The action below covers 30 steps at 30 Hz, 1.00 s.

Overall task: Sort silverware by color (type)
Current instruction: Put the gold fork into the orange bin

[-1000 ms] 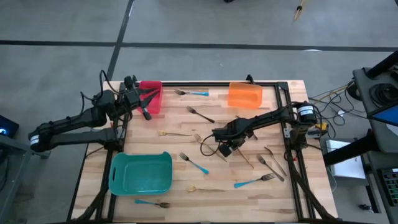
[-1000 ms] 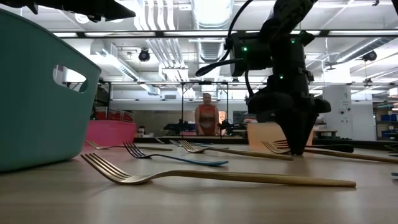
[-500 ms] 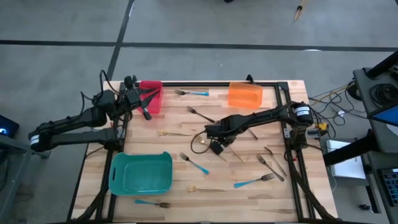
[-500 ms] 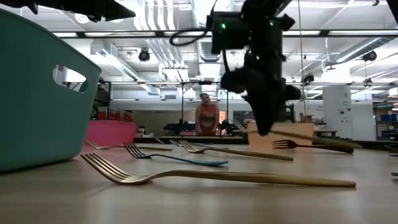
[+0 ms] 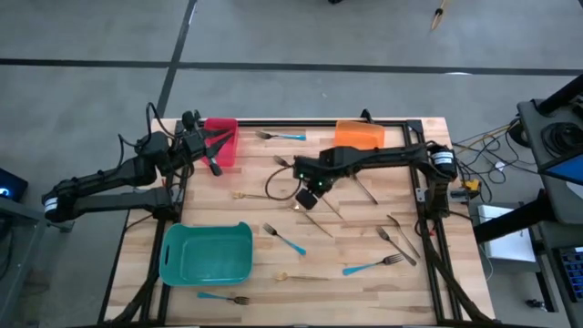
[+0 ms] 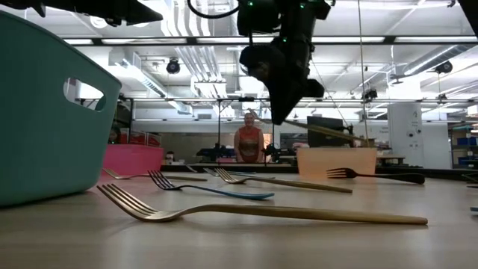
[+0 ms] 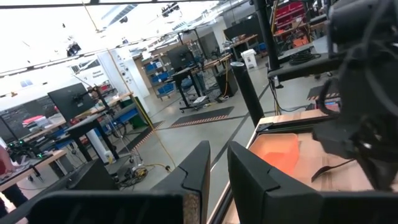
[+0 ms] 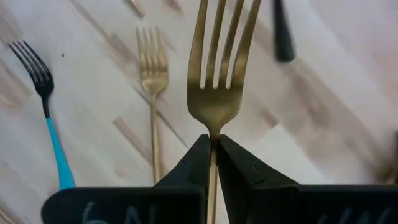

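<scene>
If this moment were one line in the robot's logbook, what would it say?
right gripper: shut on gold fork, lifted above table | left gripper: waiting by red bin | other forks unsorted on table

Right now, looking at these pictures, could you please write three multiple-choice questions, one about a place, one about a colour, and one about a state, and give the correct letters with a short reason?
1. Where is the teal bin?
A. at the table's far edge, between the red and orange bins
B. near the front-left corner of the table
C. hanging from the right gripper

2. What colour is the fork held by the right gripper?
A. gold
B. blue-handled
C. dark grey

3. What is the state of that held fork?
A. lying flat on the table
B. inside the orange bin
C. lifted above the table, clamped at its neck

Answers:
1. B, the high view shows it at the front left, below the left gripper, which waits by the red bin.
2. A, the right wrist view shows gold tines.
3. C, the jaws pinch it, and in the low view it hangs well clear of the wood.
</scene>
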### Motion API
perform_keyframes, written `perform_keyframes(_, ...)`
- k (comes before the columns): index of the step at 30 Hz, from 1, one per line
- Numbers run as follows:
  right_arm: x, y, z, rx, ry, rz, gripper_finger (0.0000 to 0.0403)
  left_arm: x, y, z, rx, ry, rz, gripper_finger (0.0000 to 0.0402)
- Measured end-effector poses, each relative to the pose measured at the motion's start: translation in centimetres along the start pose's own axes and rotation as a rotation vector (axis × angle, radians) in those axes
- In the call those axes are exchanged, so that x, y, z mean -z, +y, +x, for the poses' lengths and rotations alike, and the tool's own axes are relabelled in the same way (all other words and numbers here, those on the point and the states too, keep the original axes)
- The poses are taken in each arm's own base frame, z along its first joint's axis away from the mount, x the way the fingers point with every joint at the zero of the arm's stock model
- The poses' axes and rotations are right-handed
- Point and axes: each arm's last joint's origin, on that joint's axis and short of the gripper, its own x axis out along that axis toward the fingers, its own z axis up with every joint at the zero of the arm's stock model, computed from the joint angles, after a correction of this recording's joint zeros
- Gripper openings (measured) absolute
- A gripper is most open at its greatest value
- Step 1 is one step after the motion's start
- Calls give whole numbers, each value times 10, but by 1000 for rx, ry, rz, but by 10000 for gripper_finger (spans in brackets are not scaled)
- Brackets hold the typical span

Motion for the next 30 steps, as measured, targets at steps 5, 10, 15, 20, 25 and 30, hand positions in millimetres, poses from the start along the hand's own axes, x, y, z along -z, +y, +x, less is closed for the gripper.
perform_keyframes(5, -19, -16, -21, 16, -15, -50, 12, 0, 0, 0, 0, -2, 2, 37)
perform_keyframes(10, -38, -47, -47, 76, -8, -159, 12, 0, 0, 0, -1, -3, 2, 37)
perform_keyframes(15, -54, -90, -70, 150, 18, -242, 12, 0, 0, 0, -1, -4, 2, 37)
perform_keyframes(20, -64, -131, -77, 225, 58, -464, 12, 0, 0, 0, -1, -4, 2, 37)
perform_keyframes(25, -65, -168, -72, 379, 178, -697, 12, 0, 0, 0, -2, -4, 10, 37)
perform_keyframes(30, -63, -190, -65, 400, 275, -789, 12, -1, 0, 0, -4, -9, 37, 37)
